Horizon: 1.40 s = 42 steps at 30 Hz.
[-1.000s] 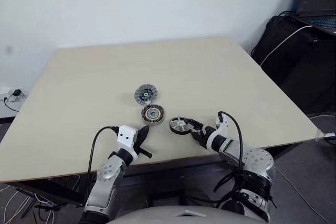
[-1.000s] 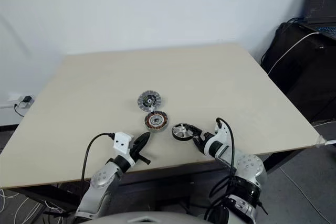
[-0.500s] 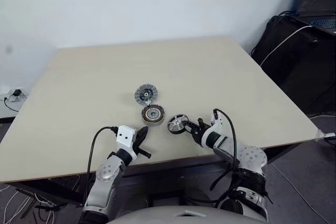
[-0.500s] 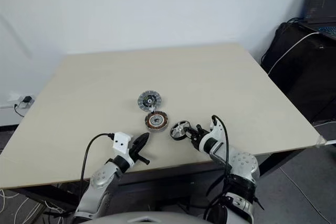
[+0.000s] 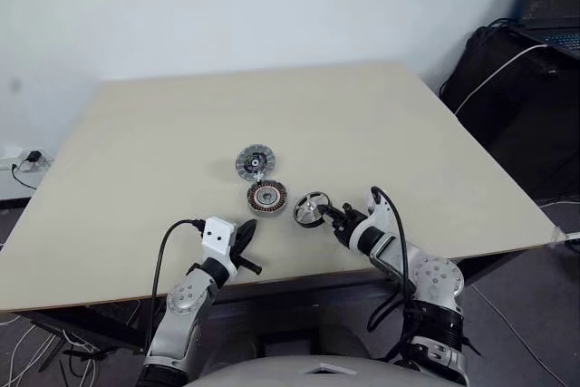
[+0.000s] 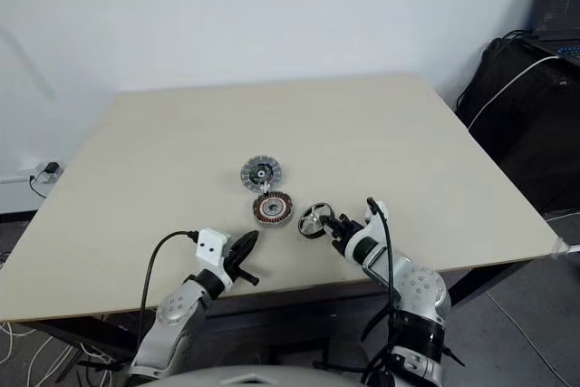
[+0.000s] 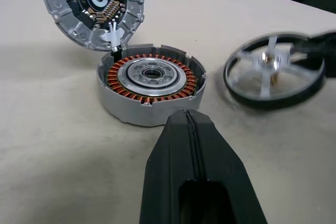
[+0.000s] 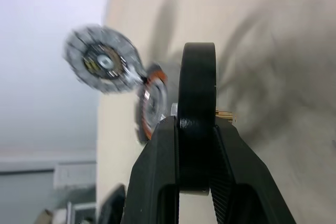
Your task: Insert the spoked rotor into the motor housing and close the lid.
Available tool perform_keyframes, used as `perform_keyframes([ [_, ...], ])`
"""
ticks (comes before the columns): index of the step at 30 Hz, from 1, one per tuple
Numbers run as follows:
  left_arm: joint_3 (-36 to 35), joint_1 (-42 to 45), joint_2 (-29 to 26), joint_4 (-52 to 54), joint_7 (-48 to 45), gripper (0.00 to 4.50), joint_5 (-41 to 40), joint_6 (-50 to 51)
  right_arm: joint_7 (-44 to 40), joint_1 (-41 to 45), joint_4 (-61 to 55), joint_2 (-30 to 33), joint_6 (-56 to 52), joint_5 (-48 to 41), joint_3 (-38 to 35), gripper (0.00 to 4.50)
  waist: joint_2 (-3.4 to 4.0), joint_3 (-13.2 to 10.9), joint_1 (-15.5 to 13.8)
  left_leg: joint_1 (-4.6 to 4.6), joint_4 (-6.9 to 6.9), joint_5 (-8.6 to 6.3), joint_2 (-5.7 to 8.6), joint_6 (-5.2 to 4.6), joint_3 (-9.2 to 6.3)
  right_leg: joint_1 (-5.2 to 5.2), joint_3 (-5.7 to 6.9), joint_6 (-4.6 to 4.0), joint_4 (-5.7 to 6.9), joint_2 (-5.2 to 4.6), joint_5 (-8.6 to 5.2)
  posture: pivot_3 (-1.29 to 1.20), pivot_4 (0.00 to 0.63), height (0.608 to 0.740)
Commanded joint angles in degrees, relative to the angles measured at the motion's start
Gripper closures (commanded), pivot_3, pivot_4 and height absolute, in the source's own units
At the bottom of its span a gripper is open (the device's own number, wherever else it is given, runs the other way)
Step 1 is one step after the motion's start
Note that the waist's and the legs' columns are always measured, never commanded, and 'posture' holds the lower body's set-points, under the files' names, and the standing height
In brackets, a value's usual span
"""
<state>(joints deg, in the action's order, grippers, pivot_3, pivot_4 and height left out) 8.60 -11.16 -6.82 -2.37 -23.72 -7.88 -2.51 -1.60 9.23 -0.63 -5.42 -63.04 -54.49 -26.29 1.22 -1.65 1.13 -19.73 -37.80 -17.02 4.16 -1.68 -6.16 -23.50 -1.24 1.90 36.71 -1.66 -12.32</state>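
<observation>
Left eye view showed the left end effector [image 5: 246,240] at the near edge of the beige tabletop [image 5: 163,142], its two black fingers pressed together and holding nothing. It pointed toward the parts ahead and touched none of them. In the left wrist view those closed fingers [image 7: 189,145] rose in front of the motor housing [image 7: 151,88], which lay flat on the tabletop with its ring of copper windings facing up around a silver centre. The lid [image 7: 98,4] stood tilted at the housing's far rim, its ribbed inner face with a dark hub turned toward the camera; a small white piece sat where lid and housing met.

To the right of the housing, just beside it and apart from it, was the spoked rotor [image 5: 311,209]. The right end effector [image 5: 332,217] pinched it at the rim, with the wheel raised and somewhat tilted rather than lying flat. In the right wrist view the two fingers closed on the rotor's dark rim [image 8: 197,103], seen edge-on, with the housing and lid blurred beyond it.

A dark bag [image 5: 507,88] with a white cable sat past the tabletop's right edge.
</observation>
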Motion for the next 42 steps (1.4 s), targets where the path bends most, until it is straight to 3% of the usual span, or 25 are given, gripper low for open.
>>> perform_keyframes([
  [1,0.1,1.1,0.3,1.5,0.3,4.5,0.2,-0.7,-0.2,3.5,0.0,-5.4,3.5,-1.9,2.6,4.09,0.01,0.0,0.1,0.0,0.0,0.0,0.0,0.0,0.02,-0.01,-0.01,0.0,0.0,0.0,0.0,0.0,0.0,0.74],
  [20,-0.8,-1.2,2.2,0.9,2.5,4.5,-0.3,-5.0,-10.2,15.8,18.7,-5.9,14.0,6.1,15.8,4.09,0.01,0.0,0.2,0.01,0.0,-0.02,0.01,-0.03,0.02,-0.04,-0.08,-0.02,0.02,0.01,0.01,0.0,0.0,0.74],
  [42,-0.6,-0.8,2.2,0.4,2.1,4.5,-0.4,-4.8,-13.4,20.9,30.8,-4.1,17.2,9.1,10.8,4.09,0.01,0.0,0.2,0.02,0.0,-0.02,0.03,-0.03,0.01,-0.04,-0.09,-0.03,0.04,-0.01,0.02,0.0,0.0,0.74],
])
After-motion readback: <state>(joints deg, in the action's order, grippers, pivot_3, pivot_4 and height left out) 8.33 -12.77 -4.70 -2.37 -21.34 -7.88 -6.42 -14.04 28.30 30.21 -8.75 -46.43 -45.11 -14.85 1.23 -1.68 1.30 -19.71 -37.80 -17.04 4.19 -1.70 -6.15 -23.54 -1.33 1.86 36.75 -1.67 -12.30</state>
